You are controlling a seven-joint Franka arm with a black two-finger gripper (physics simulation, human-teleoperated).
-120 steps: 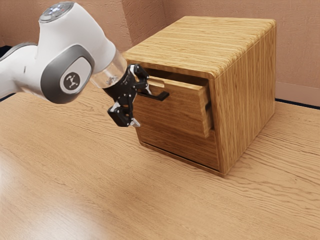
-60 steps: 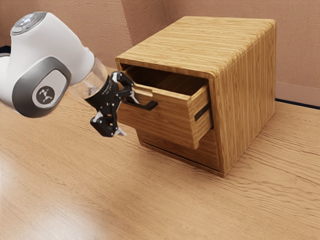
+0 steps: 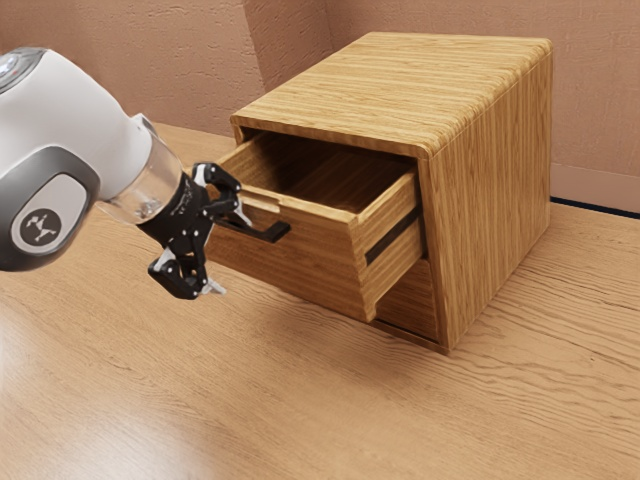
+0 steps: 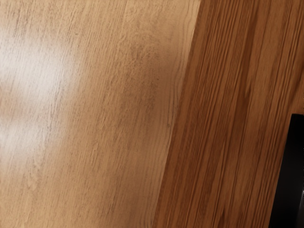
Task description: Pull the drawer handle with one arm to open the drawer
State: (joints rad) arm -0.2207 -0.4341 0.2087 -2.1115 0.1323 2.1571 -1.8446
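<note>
- Step in hand: the pull. Drawer (image 3: 300,250) stands well out of the cabinet (image 3: 480,180), its inside open to view and bare as far as I can see.
- Drawer's place: upper slot of the cabinet, its front drawn toward the exterior view's left and hanging over the worktop (image 3: 300,400). Its rear part sits inside the cabinet.
- Handle (image 3: 262,230): black bar on the drawer front, level.
- Gripper (image 3: 205,235): right at the handle's near end and touching it. Clenched on the bar or merely hooked behind it, I cannot tell.
- Arm (image 3: 60,170) comes in from the exterior view's left, low over the worktop.
- Judgement: task nearly done, perhaps done already; the drawer is plainly open.
- Next move, as I judge it: a short, straight pull along the drawer's line if more travel is wanted, with no sideways drag that could jam the drawer. Otherwise let go of the handle and back away.
- Count: one cabinet, two drawers, one handle, one arm, one gripper.
</note>
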